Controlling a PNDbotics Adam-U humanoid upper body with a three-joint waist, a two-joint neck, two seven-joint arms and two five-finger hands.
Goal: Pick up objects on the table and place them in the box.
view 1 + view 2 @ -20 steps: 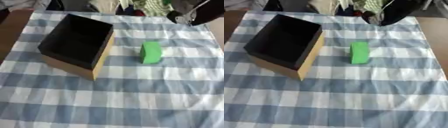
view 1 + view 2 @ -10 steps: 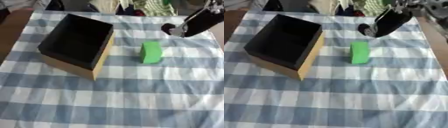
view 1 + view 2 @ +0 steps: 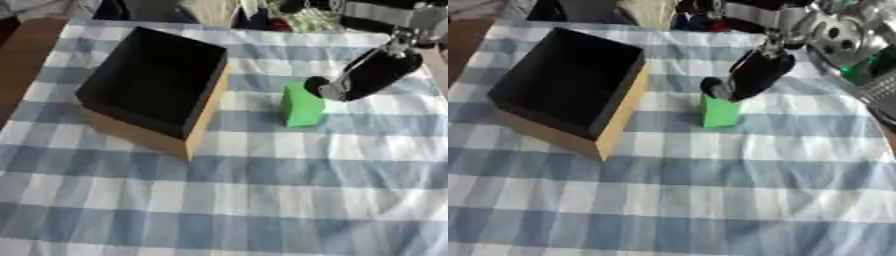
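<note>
Reaching step: right hand [image 3: 367,75] over green block [image 3: 303,106] near table's [image 3: 262,210] far edge; finger state impossible to tell. Next: grasping, then carrying to box [image 3: 153,90].

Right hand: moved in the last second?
Yes. The right hand has come down from the far right corner toward the green block, now still high above it; the block and box lie as before.

Open box [image 3: 153,90] on the tabletop [image 3: 262,200], left of centre; block [image 3: 303,106] right of it, a little apart; right robot hand [image 3: 363,77] well above the block; clutter behind the tabletop's far edge
</note>
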